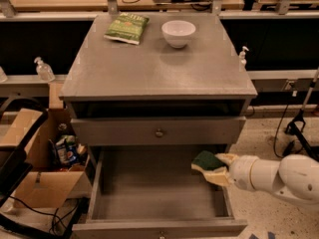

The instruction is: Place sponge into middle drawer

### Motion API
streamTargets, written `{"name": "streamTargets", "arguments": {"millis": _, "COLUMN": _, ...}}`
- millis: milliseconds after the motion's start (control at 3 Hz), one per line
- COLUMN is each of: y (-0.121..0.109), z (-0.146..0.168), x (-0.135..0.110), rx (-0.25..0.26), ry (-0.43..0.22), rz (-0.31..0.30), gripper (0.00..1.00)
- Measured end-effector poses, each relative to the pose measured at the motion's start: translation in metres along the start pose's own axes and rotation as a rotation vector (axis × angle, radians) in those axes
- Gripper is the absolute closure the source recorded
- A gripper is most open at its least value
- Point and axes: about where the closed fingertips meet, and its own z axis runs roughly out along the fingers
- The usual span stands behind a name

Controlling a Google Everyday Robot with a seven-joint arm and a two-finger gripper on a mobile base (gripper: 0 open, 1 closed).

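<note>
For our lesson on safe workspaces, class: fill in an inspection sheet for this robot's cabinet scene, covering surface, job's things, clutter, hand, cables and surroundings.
Surface: grey cabinet top, flat, bearing two items.
Job's things: sponge, held over the right side of the pulled-out middle drawer.
Clutter: green snack bag and white bowl at the top's back.
Hand: at the drawer's right, shut on the sponge.
Cables: black cable on the floor at left.
Surroundings: cardboard box at left; pump bottle on the ledge above it.
</note>
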Motion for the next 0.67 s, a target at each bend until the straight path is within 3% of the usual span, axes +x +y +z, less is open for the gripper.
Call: {"name": "streamTargets", "arguments": {"millis": 667, "y": 0.072, "z": 0.134, "x": 0.027, "rx": -0.162, "ry": -0.09, "rz": 0.038, "gripper": 1.0}}
